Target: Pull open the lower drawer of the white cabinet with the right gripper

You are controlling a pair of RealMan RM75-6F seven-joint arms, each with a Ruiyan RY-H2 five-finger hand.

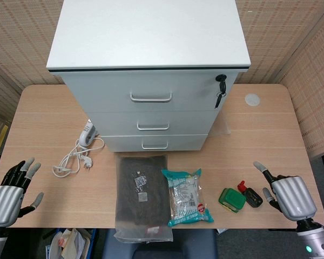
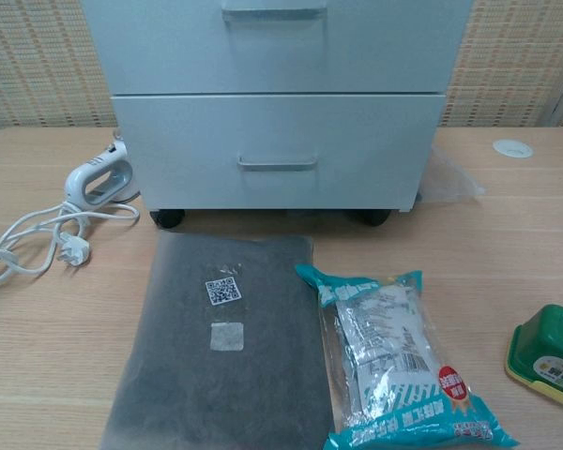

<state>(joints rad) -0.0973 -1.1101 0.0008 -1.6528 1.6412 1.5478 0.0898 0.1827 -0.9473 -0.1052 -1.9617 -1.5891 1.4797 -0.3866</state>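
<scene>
- One white cabinet point(image 1: 151, 70) stood at 12 o'clock, three drawers closed, lower drawer point(image 1: 155, 143) included.
- Two hands: right hand point(image 1: 285, 191) and left hand point(image 1: 11, 191) spread wide, empty.
- Two packets point(image 1: 142, 197) lay at 6 o'clock.

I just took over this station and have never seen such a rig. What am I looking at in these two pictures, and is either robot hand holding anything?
These are two cameras on one two-armed robot. The head view looks down on the table; the chest view looks straight at the white cabinet from lower down. The left robot hand and right robot hand hover open near the table's front corners, holding nothing. The lower drawer is shut. In front lie a grey packet, a teal snack bag, a green box, a small black and red item, and a white corded appliance.
</scene>
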